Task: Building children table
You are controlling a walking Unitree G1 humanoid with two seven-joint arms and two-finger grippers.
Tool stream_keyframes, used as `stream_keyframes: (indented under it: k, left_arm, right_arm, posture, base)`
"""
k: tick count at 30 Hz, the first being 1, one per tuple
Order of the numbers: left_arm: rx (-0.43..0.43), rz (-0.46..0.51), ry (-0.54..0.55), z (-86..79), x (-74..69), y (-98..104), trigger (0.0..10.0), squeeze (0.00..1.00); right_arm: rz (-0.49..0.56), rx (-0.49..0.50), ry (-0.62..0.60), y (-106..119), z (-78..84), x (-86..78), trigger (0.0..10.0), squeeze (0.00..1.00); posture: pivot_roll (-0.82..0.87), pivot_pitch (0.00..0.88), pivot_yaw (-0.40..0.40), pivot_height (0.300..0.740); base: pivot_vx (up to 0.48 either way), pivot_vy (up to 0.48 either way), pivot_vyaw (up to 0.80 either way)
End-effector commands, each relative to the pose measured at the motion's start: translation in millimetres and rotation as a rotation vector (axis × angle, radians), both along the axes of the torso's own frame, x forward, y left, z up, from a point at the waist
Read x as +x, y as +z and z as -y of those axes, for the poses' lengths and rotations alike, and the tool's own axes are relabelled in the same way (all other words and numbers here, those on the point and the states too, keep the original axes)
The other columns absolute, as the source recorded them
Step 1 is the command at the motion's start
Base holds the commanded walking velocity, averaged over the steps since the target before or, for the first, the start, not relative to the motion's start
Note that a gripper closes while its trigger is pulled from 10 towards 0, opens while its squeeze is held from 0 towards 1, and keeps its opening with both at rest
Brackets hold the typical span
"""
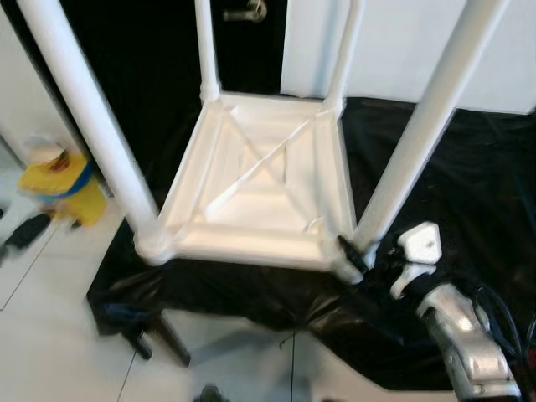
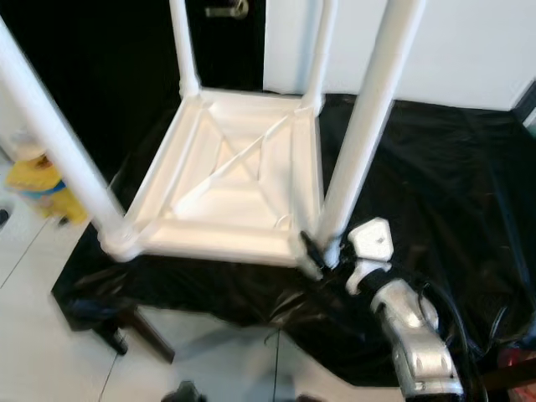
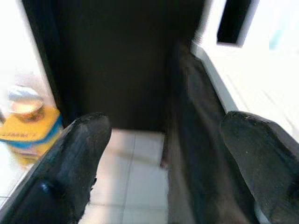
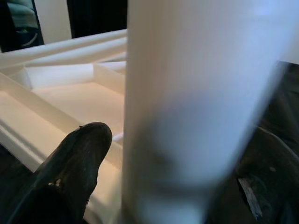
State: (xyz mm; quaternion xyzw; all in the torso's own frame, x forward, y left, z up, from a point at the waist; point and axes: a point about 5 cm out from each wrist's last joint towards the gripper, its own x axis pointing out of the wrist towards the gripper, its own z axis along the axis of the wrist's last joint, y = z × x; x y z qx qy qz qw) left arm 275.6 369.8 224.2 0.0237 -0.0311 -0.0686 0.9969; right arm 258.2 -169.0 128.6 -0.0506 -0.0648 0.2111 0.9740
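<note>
We have our right gripper (image 1: 362, 254) open round the near right leg (image 1: 414, 134) of the upturned white table (image 1: 260, 180), down at its base, one finger (image 4: 74, 163) on each side. The table lies on black sheeting (image 1: 469, 193). Our left gripper (image 3: 163, 154) hangs open, holding nothing, above tiled floor (image 3: 135, 177). Left of the table stands a yellow container (image 1: 63, 188).

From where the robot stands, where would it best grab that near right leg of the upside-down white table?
Probably low on the table leg, close above the corner where it meets the table top. The leg is a smooth round post standing upright, so two fingers can close across it from the side. The right pincer is placed that way, coming from the near right with a finger on each side of the post.
</note>
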Motion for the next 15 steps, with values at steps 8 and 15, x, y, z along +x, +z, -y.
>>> stream_keyframes:
  k: [8,15]
  left_arm:
    - [-0.047,0.119,-0.076,46.7,62.0,14,10.0,0.00]
    - [-0.090,0.165,-0.137,75.7,85.5,21,10.0,0.00]
  right_arm:
    - [-0.041,0.033,-0.052,-12,-5.7,1.9,10.0,0.00]
    - [-0.080,0.033,-0.072,-22,-11.2,-4.4,10.0,0.00]
  posture:
    - [0.08,0.104,0.004,0.740]
    - [0.05,0.109,0.020,0.740]
  base:
    - [0.000,0.000,0.00]
    - [0.000,0.000,0.00]
